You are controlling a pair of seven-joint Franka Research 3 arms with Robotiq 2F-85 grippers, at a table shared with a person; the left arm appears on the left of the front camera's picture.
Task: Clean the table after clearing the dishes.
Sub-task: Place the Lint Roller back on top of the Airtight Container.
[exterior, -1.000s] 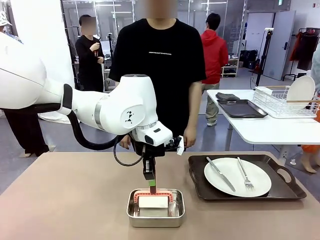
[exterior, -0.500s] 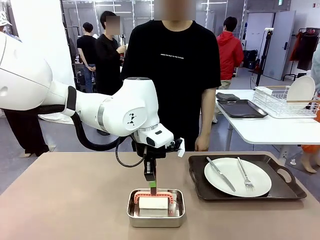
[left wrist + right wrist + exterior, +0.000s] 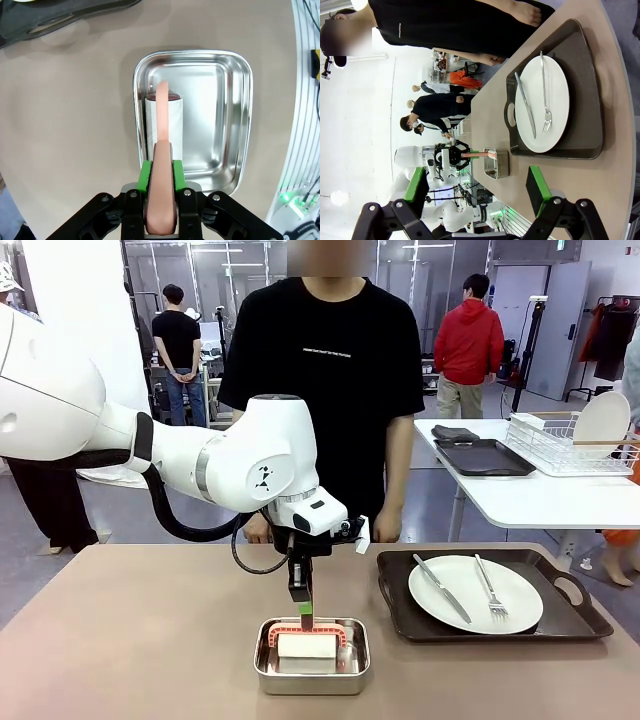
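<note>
My left hand (image 3: 160,172) is clamped on the pink handle (image 3: 162,120) of a tool. The handle curves down to a white block (image 3: 176,130), which lies just past my fingertips inside the steel pan (image 3: 230,125) on the table (image 3: 65,125). Off to that hand's right sits the tray (image 3: 565,622) with the plate (image 3: 458,580), knife (image 3: 441,590) and fork (image 3: 489,590) (none of it cleared yet). My right hand (image 3: 476,186) hangs with its fingers apart and nothing between them, the tray ahead of it.
</note>
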